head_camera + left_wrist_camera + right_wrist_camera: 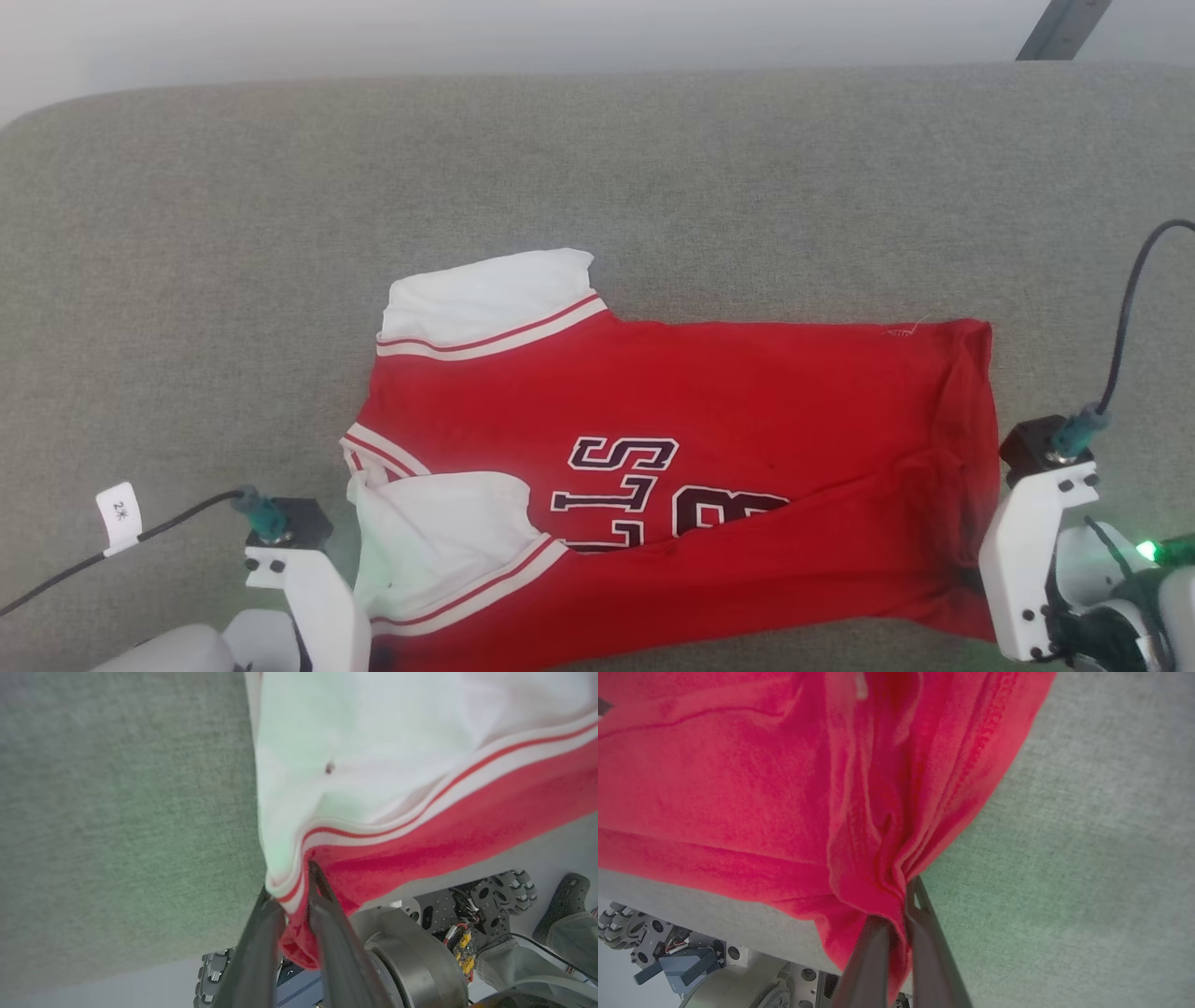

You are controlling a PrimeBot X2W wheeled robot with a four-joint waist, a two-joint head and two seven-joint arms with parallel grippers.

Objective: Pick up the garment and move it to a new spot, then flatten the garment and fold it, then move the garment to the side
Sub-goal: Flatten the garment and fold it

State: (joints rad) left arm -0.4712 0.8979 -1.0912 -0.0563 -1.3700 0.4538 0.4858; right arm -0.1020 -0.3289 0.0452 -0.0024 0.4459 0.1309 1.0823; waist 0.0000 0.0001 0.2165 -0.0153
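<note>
Left hand (288,879), at the front edge of the desk (597,168), has narrow fingers either side of the garment (709,392) at its striped sleeve trim; grip unclear. Right hand (893,899) pinches the bunched hem. Creased garment lies near that edge: you should probably tension both corners evenly, then lay flat.

Quick headcount: one soft red jersey T-shirt (747,392) with two white short sleeves (485,294), lying on one grey fabric-covered bench (280,233). Two grippers, the left gripper (292,886) and the right gripper (896,900), two long dark fingers each, so four fingers total. Two black cables (1125,317), one teal plug (1078,431) apiece, so two plugs. One small white paper tag (119,513). One green light (1146,551).
</note>
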